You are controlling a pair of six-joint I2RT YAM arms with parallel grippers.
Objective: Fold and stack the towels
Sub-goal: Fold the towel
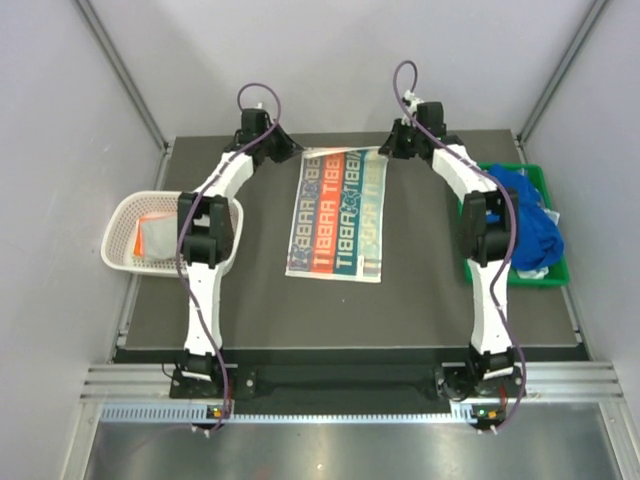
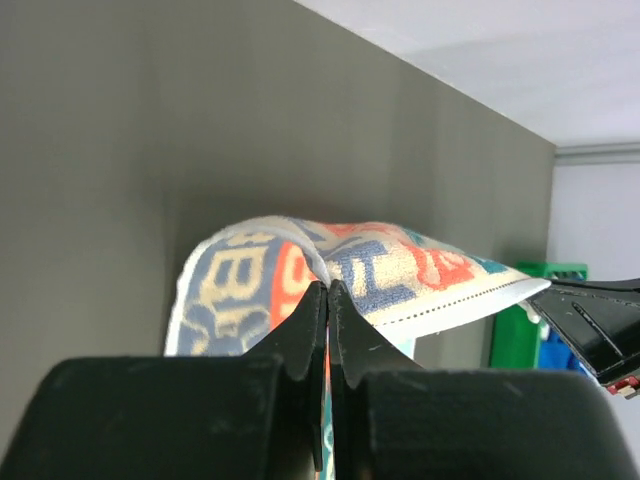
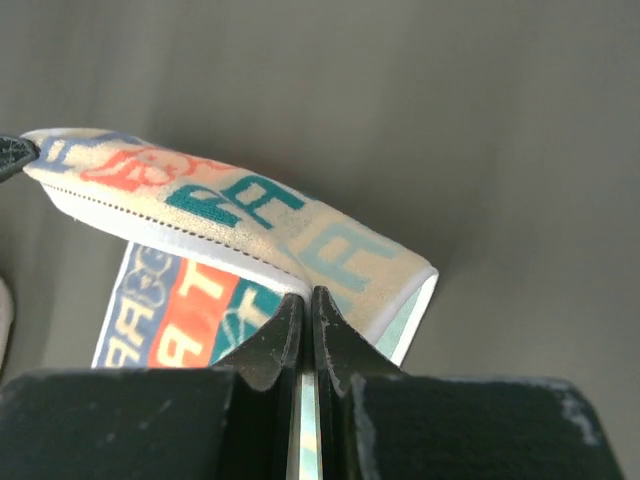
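left hand (image 2: 327, 292), right hand (image 3: 308, 298) clamped, seemingly raised

The white towel with orange-teal lettering (image 1: 337, 213) is spread out lengthwise. Its two far corners are pinched in the closed left claw (image 1: 287, 150) and right claw (image 1: 392, 148). The far edge is raised between them, and the rest is laid flat nearer than both. An orange towel (image 1: 158, 218) is seen well outward of the left claw, and a blue towel (image 1: 530, 215) is bunched outward of the right claw.
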